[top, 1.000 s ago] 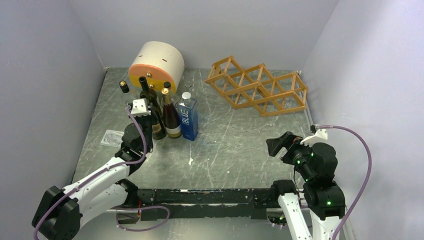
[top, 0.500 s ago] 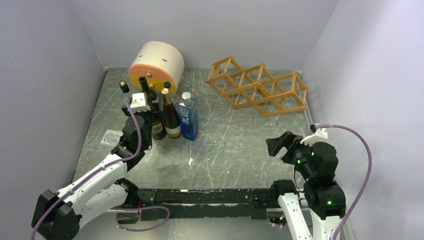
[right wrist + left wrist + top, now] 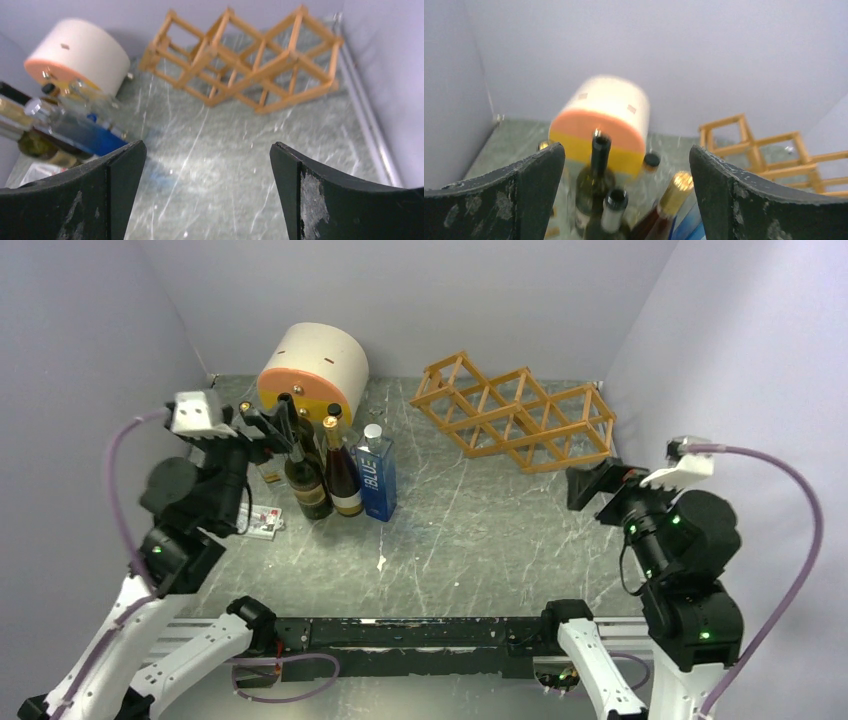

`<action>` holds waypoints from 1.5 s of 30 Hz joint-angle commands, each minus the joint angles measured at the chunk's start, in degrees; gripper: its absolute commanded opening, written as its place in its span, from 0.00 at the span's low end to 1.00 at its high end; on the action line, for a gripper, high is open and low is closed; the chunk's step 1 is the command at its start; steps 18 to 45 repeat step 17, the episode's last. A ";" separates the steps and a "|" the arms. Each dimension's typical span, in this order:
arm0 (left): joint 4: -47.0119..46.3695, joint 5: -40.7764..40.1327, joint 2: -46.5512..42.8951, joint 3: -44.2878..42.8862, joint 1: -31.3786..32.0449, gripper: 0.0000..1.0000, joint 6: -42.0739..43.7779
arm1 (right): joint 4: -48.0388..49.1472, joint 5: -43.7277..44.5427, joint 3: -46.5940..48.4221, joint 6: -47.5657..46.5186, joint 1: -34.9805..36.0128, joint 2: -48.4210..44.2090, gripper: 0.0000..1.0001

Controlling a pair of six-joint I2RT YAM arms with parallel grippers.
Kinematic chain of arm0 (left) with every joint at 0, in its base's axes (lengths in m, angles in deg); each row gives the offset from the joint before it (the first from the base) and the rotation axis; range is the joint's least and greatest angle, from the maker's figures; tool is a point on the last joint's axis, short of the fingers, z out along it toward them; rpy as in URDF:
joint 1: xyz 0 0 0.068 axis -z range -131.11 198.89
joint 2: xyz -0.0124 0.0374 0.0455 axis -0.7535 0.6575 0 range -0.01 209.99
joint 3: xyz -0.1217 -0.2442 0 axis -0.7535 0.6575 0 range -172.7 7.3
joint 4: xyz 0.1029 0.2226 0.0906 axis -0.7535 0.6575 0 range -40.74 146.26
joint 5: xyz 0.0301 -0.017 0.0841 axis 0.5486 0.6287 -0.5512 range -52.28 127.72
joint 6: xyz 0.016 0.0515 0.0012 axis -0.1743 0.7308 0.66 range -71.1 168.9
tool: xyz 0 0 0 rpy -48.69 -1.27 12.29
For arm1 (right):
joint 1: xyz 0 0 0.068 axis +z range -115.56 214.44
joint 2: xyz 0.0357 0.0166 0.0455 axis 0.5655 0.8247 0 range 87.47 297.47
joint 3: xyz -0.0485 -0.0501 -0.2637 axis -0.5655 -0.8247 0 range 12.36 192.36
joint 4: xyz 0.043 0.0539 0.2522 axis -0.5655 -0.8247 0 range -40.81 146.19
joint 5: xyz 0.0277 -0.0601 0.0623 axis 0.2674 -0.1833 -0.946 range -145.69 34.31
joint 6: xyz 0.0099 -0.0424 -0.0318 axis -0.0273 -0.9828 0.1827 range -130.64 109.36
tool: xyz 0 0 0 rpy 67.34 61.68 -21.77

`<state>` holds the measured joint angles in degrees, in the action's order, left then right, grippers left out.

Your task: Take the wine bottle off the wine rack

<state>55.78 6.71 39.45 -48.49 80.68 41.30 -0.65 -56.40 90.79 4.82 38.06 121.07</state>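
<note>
**A:** How far along is this?

**B:** From the left: the left end effector hovers just above the necks of the wine bottles, its fingers spread apart and holding nothing. The bottles stand upright on the table at the far left. They are clustered in front of the cream and orange cylinder, beside a blue bottle.

**A:** And the rack?

**B:** The wine rack sits at the far right, well apart from the bottles. Every cell I can see is empty, so I'd judge the removal done. I can't tell which bottle was the one concerned.

**A:** The right side?

**B:** The right end effector hangs near the rack's near right corner and faces it. Its fingers are apart and empty too.
</note>
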 commanded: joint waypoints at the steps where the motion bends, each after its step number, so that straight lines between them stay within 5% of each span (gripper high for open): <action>1: 9.34 7.72 3.95 -15.03 -0.38 0.98 5.73 | 4.49 3.61 10.40 -5.02 0.38 4.52 1.00; 6: 12.61 12.38 7.02 -25.97 -0.38 0.98 8.15 | 8.34 2.81 17.38 -5.69 0.40 7.63 1.00; 45: 8.07 12.83 3.00 -23.50 -0.35 0.99 8.82 | 12.11 1.30 16.16 -3.95 0.35 8.53 1.00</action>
